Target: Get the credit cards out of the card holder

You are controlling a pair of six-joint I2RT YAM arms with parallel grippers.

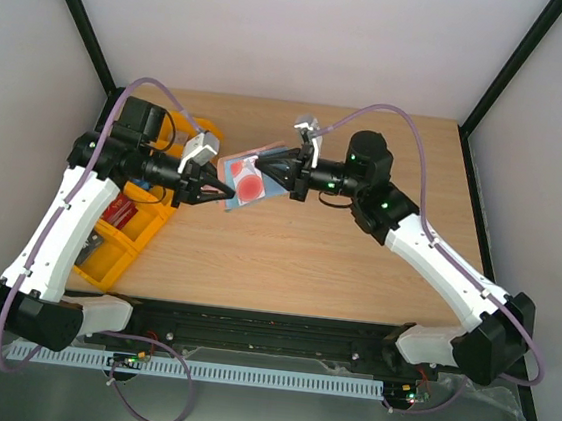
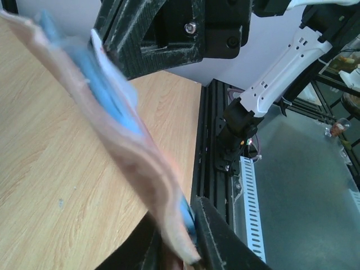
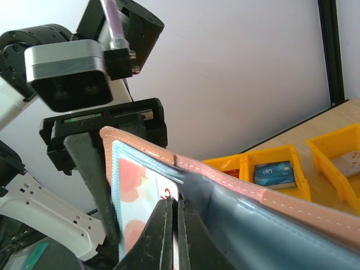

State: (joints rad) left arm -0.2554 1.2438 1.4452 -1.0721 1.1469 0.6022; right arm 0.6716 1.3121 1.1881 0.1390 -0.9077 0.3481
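Right gripper [image 3: 174, 203], bottom centre of its wrist view, is pinched fully closed on the pale credit card [image 3: 140, 191] with red marks, which sits in the card holder [image 3: 236, 219]. Left gripper [image 2: 175, 239] clamps the holder's lower edge, jaws barely parted around it. Both hold it above the worktop [image 1: 355, 269], centre of the top view.

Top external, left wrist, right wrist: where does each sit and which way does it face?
Top external: above and behind, looking down on the table; left arm and right arm show.
Left wrist: on left gripper, looking along the held card holder toward the bases.
Right wrist: on right gripper, facing the left arm; it pinches the pale card.
Wrist views share the card holder.
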